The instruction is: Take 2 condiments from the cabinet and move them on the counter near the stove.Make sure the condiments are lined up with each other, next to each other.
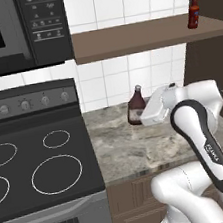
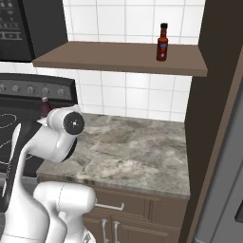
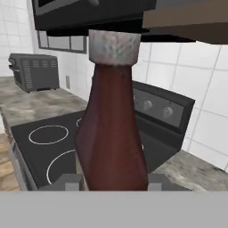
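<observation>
While the gripper point(image 3: 114, 181) clamps the dark maroon bottle point(image 3: 113, 129) at its base, that bottle is held upright above the counter point(image 1: 139, 149) just right of the stove point(image 1: 40, 159). Up on the cabinet shelf point(image 2: 118, 59), well above the stove's right, stands the red-orange bottle point(image 2: 163, 42).

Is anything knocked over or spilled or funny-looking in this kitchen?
Nothing is spilled, broken or tipped over. The squat dark maroon bottle is held upright above the grey-beige marbled counter beside the black glass-top stove, with the gripper shut on it. The slim red-orange bottle stands upright on the brown wooden shelf.
</observation>
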